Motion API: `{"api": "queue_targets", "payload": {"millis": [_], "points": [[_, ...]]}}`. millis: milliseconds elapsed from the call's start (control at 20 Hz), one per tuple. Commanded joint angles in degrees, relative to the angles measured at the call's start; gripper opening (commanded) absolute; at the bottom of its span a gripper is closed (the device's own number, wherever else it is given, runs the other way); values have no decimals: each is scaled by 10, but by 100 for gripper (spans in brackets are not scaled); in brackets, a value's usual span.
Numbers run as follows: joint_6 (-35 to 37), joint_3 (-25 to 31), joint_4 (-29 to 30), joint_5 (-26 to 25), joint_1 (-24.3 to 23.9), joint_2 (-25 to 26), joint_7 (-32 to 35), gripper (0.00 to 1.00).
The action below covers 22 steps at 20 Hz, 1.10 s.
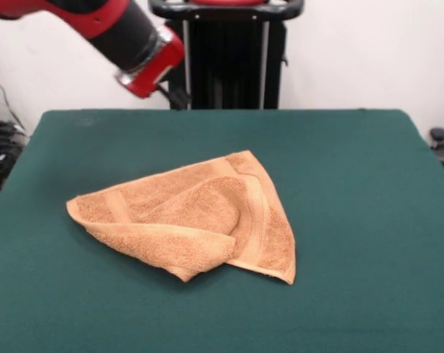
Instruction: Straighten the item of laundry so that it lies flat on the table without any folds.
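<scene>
Near the middle of the table (369, 184), slightly toward the picture's left, lies the towel (192, 217), an orange-tan terry cloth resting on the dark green cover. It is not flat: the cloth forms a rough triangle, with one point toward the far side, one at the left and one at the near right. A flap along the near edge is folded back over the body of the towel, ending in a rounded, doubled corner at the front. Woven border bands run along the right edge and across the left part, and a raised ridge curves through the middle where layers overlap. Green cover surrounds the towel on every side. Above the far left of the table, the red and black arm (126, 37) enters from the upper left and slants downward, well apart from the towel and touching nothing on the table. Its end shows a red ring with a small dark part below; the gripper's jaws cannot be made out, so their opening cannot be told.
</scene>
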Motion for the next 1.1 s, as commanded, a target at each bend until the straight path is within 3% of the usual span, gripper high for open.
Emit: {"api": "queue_targets", "payload": {"millis": [50, 250, 700, 1100], "points": [[32, 53, -90, -30, 20, 3, -18, 0], [17, 46, -117, -48, 20, 32, -31, 0], [-9, 53, -219, -55, 16, 165, -56, 0], [0, 72, -256, -38, 12, 189, -48, 0]]}}
